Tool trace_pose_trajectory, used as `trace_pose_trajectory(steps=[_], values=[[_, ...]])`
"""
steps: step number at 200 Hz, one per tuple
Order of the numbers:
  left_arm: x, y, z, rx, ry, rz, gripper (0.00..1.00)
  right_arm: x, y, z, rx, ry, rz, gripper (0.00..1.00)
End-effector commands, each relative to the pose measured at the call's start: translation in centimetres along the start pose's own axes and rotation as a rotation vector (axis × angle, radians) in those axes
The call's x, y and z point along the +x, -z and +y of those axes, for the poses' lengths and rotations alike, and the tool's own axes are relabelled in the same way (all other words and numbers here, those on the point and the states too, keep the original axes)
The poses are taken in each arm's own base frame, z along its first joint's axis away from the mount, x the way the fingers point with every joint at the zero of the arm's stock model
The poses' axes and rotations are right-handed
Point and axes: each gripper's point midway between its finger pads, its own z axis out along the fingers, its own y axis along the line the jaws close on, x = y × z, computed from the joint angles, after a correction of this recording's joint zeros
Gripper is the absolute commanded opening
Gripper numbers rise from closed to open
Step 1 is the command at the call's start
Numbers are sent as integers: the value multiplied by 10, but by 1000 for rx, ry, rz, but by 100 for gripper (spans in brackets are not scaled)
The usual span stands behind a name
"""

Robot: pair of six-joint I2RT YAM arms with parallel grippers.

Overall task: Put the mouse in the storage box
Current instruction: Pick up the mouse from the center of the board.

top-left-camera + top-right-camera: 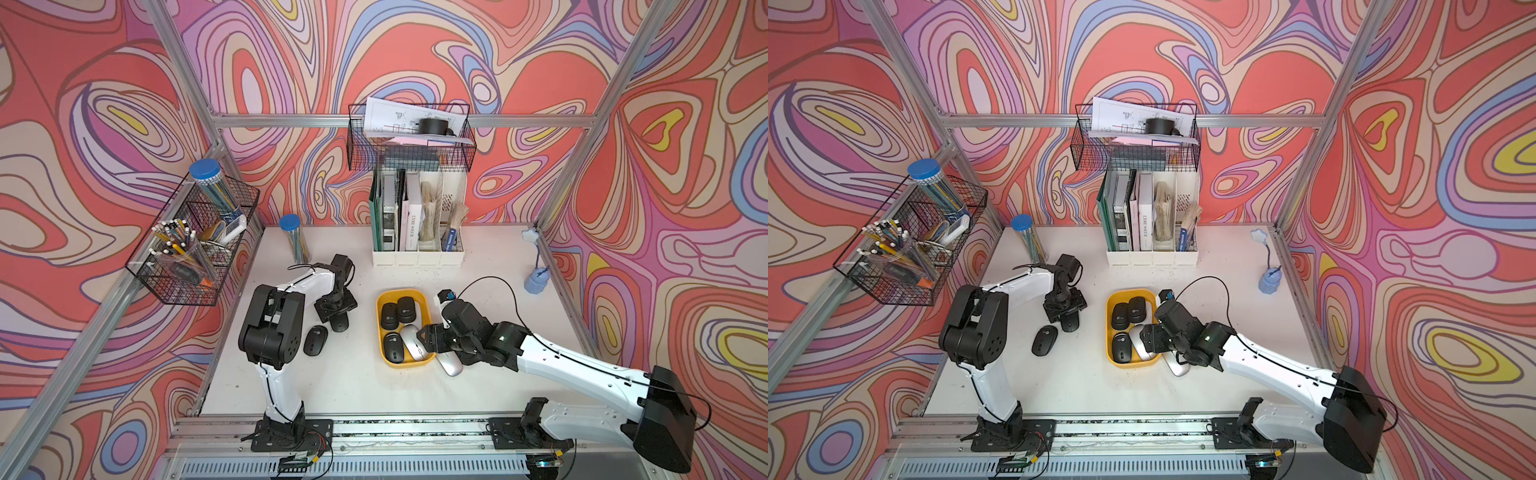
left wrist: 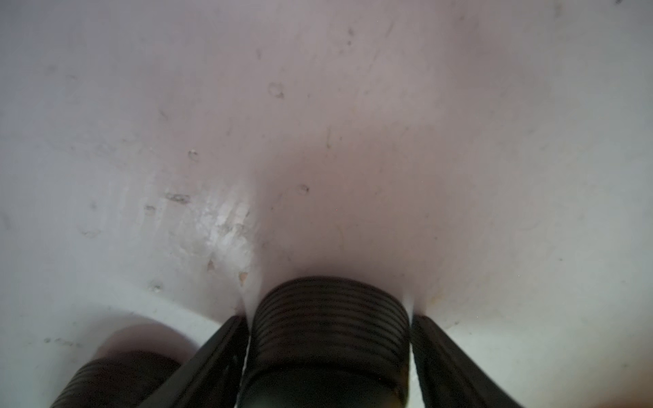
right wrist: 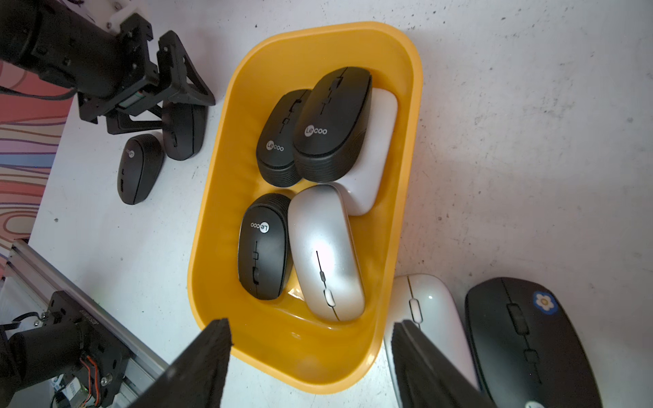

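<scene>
left fingers (image 2: pixel 219 353) flanked a black mouse (image 2: pixel 328 318), right fingers (image 3: pixel 205 360) apart

the left pair bracketed the mouse on the table near the storage box (image 3: pixel 215 197), outside it, with thin gaps either side; a firm pinch could not be told. the right pair stood wide and empty over the box's rim.

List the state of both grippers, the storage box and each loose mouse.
left gripper: jaws open, slim gaps showing; grip unclear.
black mouse between its jaws: on the table.
right gripper: open, empty, above the storage box.
storage box: upright, holding five mice.
free black mouse: flat on the table, untouched.
silver mouse outside the box: on the table beside it.
flower-sticker mouse: on the table, outside the box.
</scene>
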Motion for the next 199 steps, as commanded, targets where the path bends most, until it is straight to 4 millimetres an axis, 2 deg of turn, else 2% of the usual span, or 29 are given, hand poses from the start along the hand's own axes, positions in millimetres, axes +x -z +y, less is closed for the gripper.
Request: trace_pose_trajectory(steps=[1,20,45,71,105,144,167,199], values=[[19,-19,0,19,-34,77,75,5,-12,14,-66,0,25,73],[26,-21,-1,10,-75,94,74,4,-25,39,-134,27,25,73],[32,-19,-1,-1,-127,95,74,-12,-38,72,-190,72,14,73],[36,-14,1,-7,-171,84,74,-26,-52,92,-195,112,19,73],[43,-8,-1,18,-206,99,75,-26,-64,97,-188,111,43,73],[43,-11,2,-3,-216,103,72,-24,-60,92,-181,99,36,73],[41,-13,2,-12,-217,103,62,-22,-57,90,-180,98,37,73],[42,-12,2,-6,-220,99,53,-23,-57,90,-179,97,35,73]])
